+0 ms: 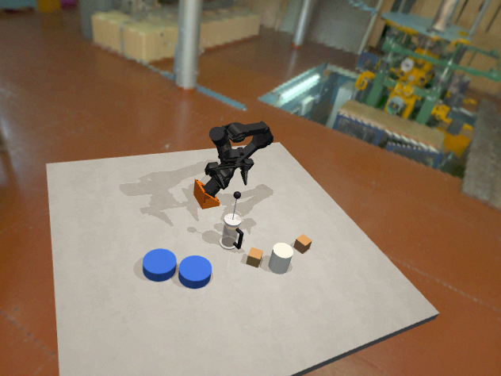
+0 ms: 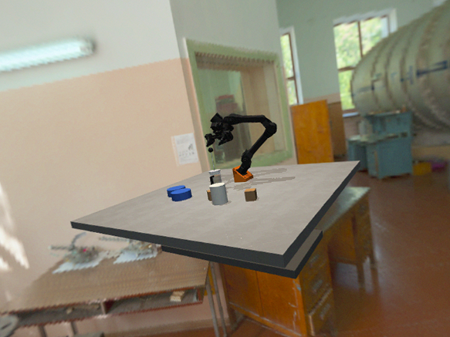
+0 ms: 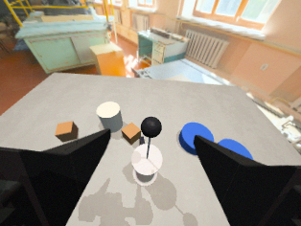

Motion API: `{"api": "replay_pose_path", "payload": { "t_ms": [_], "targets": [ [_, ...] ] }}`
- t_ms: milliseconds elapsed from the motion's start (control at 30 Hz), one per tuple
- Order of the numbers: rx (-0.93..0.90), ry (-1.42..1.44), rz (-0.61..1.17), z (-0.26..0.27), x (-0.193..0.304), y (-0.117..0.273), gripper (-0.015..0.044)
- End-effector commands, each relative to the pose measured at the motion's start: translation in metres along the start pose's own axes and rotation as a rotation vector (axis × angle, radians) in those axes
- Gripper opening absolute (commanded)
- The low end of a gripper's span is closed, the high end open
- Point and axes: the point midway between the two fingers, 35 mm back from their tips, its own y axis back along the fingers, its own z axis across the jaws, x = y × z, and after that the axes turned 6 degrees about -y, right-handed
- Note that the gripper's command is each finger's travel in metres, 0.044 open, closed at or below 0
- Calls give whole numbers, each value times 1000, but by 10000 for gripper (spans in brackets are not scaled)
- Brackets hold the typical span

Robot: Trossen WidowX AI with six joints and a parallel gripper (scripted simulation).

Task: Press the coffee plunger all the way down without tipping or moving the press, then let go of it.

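Overhead, the claw [image 1: 235,174] hangs spread wide with nothing between its fingers, poised above the knob [image 1: 238,195] of the press [image 1: 232,235] without touching it. From the wrist view the knob [image 3: 150,126] sits between the two dark fingers, nearer the middle of the gap, with the white lid [image 3: 147,159] directly beneath it on a thin rod. The rod stands fully raised, so the plunger is not yet pushed down.

The press stands upright near the middle of the desk [image 1: 121,324], a little toward the far edge, its black handle turned toward the right edge in the top view. The arm's orange base [image 1: 204,195] sits behind it, closer to the far edge, and the arm folds up and over so that the claw points downward.

Two blue discs [image 1: 159,264] [image 1: 195,271] lie side by side, almost touching, toward the left edge and nearer the front than the press. A brown cube [image 1: 254,256] rests just beside the press on its front right. A white cylinder [image 1: 281,258] stands next to that cube, and a second cube [image 1: 302,243] lies beyond the cylinder toward the right edge. In the exterior view the claw [image 2: 215,137] is seen well above the desk, with the knob [image 2: 211,149] just under it.
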Motion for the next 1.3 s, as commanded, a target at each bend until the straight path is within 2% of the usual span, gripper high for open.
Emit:
{"api": "replay_pose_path", "payload": {
  "t_ms": [0,767,1167,1267],
  "targets": [
    [4,3,0,0,1,-4,440],
    [0,4,-4,2,1,-38,440],
    [0,4,-4,2,1,-38,125],
    [0,4,-4,2,1,-38,117]
  ]
}}
